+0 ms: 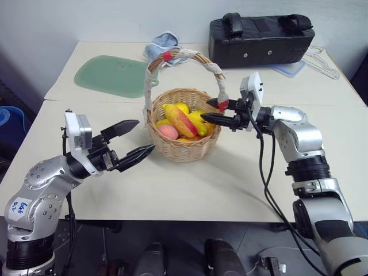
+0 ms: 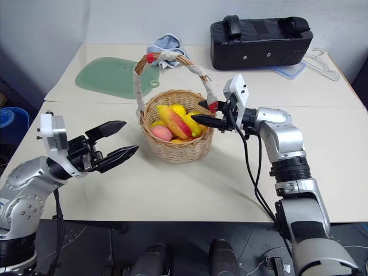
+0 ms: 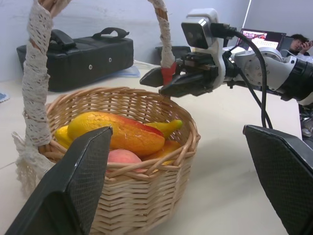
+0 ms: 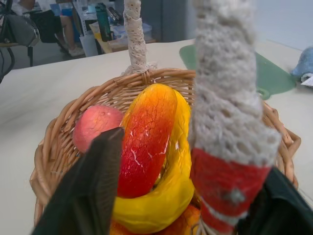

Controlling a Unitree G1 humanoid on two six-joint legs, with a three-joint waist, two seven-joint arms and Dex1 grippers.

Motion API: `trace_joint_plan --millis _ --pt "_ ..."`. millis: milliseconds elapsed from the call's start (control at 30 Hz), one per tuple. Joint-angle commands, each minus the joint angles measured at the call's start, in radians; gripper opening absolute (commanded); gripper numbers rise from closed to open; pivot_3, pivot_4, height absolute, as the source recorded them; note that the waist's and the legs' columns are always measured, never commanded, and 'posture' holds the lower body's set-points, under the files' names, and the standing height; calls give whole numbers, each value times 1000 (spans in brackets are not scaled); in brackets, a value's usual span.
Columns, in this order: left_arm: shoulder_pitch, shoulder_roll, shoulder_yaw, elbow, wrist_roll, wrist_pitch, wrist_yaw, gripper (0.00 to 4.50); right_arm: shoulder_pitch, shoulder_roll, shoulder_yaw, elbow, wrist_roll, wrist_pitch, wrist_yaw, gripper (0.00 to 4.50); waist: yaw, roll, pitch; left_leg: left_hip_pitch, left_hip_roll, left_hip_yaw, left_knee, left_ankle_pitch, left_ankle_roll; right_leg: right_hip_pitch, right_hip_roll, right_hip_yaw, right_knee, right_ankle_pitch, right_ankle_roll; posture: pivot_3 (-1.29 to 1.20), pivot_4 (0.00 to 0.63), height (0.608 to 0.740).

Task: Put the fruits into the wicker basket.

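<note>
Head views: the wicker basket (image 1: 183, 144) sits mid-tabletop (image 1: 241, 178), holding the mango (image 1: 180, 121), banana (image 1: 198, 122), peach (image 1: 168, 132) and lemons. At its 9 o'clock the left pincer (image 1: 133, 140) hovers, spread wide and empty. At 3 o'clock the right pincer (image 1: 211, 111) straddles the handle's red band (image 1: 223, 106).

Left wrist view: the right pincer's fingers bracket the band.

Right wrist view: I cannot tell whether they pinch it.
</note>
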Motion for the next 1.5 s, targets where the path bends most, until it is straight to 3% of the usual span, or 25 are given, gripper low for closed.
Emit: trace_joint_plan --millis 33,133,333,567,767,1200,1500 --pt "6 -1 4 -42 -6 -19 -4 4500 -4 -5 -37 -36 22 -1 28 1331 -1 0 0 0 0 0 0 0 0 0 0 0 0 0 0 0 150 740" --pt "-3 -10 -27 -35 14 -33 -16 4500 47 -26 -80 -114 65 49 18 244 1 0 0 0 0 0 0 0 0 0 0 0 0 0 0 0 150 740" --pt "-61 -19 -87 49 45 -64 -74 4500 249 -74 -247 -466 217 233 -130 186 19 0 0 -1 0 0 0 0 0 0 0 -1 0 0 0 0 150 740" --pt "-234 -35 -162 199 84 -85 -168 4500 588 -147 -620 -812 347 333 -393 186 50 0 0 -1 -1 2 0 0 0 0 0 -1 -2 0 0 0 150 740" --pt "-312 -78 -250 279 138 -115 -248 4500 718 -220 -787 -721 241 201 -461 186 48 0 0 0 -1 6 0 0 0 0 0 0 -2 0 0 0 150 740" --pt "-417 -112 -312 391 239 -194 -340 4500 638 -280 -671 -299 91 -20 -403 186 26 1 0 3 0 11 0 0 1 0 0 2 -1 1 -1 0 150 740" --pt "-384 -37 -274 424 263 -229 -397 4500 768 -304 -744 -476 164 29 -409 3115 30 1 0 3 1 11 0 0 1 0 0 1 -1 1 -1 0 150 740"
